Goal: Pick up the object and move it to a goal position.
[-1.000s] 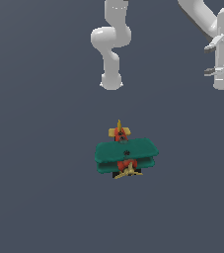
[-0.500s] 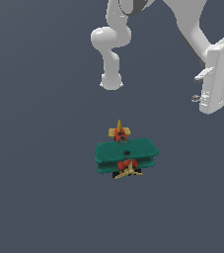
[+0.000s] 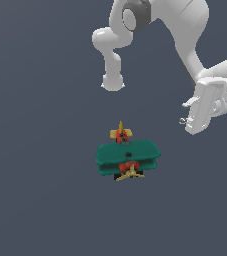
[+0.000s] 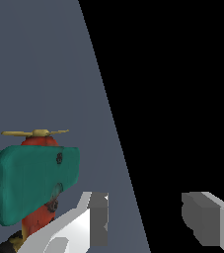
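Since the earlier frames, my arm has swung lower and nearer the object, while the object itself has not shifted. My pincer (image 3: 185, 119) hangs at the exterior view's right, above and apart from the toy biplane (image 3: 127, 156), its fingers pointing sideways toward the exterior view's left, not downward. The wrist view shows the two grey fingertips (image 4: 99, 217) well apart with nothing between them, so the pincer stands open and empty.

The biplane (image 4: 34, 183) rests upright on the dark grey worktop (image 3: 35, 190), roughly mid-surface as far as the exterior view shows; no edge or corner of the worktop appears there, so I cannot place it against one. Its yellow propeller (image 3: 129, 174) faces the bottom of the exterior view and its yellow tail (image 3: 120, 132) faces the arm's base.

I judge the step in hand to be the approach: my pincer is open because it must straddle part of the plane, which looks wider than the gap. No goal marker is visible in either view. Before descending, the wrist probably needs no turning downward.
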You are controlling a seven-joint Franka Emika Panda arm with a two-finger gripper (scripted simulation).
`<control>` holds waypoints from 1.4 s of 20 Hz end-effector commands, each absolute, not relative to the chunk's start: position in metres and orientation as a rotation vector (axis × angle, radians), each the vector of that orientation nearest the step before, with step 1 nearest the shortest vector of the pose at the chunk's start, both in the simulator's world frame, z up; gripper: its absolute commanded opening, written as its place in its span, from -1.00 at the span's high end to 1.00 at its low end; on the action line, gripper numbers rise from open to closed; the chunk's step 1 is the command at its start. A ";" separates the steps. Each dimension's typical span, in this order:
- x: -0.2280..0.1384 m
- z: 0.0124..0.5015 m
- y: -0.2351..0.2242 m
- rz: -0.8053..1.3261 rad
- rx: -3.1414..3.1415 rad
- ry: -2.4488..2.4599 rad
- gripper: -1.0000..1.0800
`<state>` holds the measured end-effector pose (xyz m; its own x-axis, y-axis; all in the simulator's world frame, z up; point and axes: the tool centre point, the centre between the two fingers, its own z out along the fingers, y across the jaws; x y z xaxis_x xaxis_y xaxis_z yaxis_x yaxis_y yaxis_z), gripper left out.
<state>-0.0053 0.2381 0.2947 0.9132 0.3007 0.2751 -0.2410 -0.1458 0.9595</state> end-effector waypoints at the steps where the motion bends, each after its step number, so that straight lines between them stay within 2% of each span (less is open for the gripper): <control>1: -0.002 0.273 0.232 0.448 1.635 0.056 -0.23; 15: 0.002 0.164 0.195 0.329 1.579 0.106 -0.23; 28: -0.001 0.131 0.181 0.290 1.569 0.121 -0.23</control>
<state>-0.0009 0.1811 0.1314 0.9603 0.2572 0.1077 -0.1053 -0.0233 0.9942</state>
